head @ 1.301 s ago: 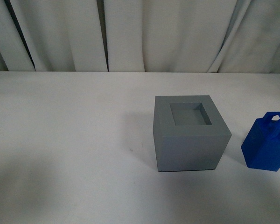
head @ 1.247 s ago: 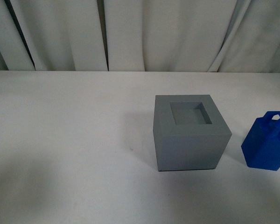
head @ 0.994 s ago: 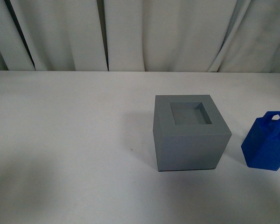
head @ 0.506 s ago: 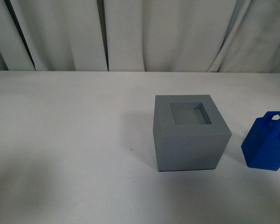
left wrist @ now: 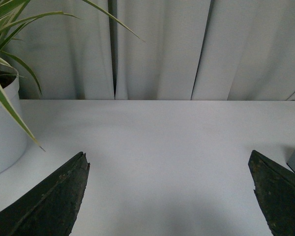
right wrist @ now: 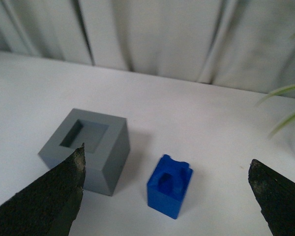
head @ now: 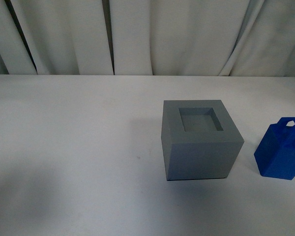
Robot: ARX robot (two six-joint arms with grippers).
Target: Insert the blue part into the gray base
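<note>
While L gripper [left wrist: 167,155], R gripper [right wrist: 167,155] gape | gray base [head: 199,147]: matte, sq recess | blue part [head: 281,156]: looped top

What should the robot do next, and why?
Probably lower the right jaws toward the blue part. They stand wide open, framing it in the wrist view. It sits ungrasped on the table beside the gray base, whose recess is empty.
</note>
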